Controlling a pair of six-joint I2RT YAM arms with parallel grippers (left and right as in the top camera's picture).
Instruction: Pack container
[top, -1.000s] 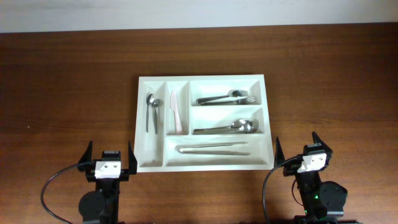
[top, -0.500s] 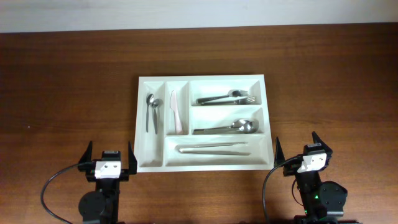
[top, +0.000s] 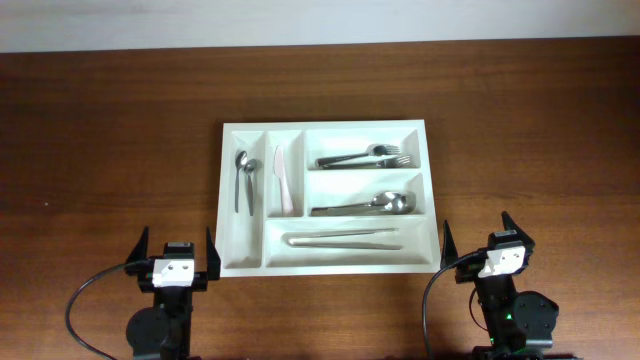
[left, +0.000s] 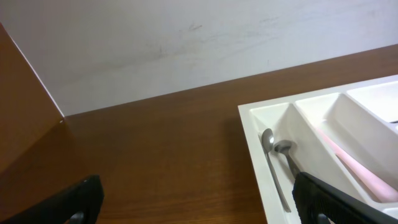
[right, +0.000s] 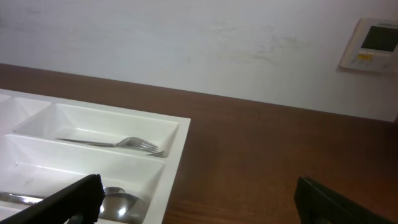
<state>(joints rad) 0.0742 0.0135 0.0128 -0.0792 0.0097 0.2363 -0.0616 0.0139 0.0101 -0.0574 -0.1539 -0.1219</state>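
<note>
The container (top: 322, 127) lies at the middle of the table (top: 110, 140), long side across. My left gripper (top: 176, 240) is at 7 o'clock from it and my right gripper (top: 478, 235) at 5 o'clock. Both sets of fingers are spread as wide as they go and grasp nothing.

At the 9 o'clock end, the outer upright slot holds two small spoons (top: 243, 175) and the inner one a pale knife (top: 282, 182). Toward 3 o'clock, forks (top: 365, 156) lie in the 12 o'clock bay and large spoons (top: 368, 204) in the middle one. A long metal piece (top: 343, 239), perhaps tongs, lies along 6 o'clock.

I see no loose cutlery outside the tray, so I judge the packing done. The next move calls only for keeping clear of the rim.
</note>
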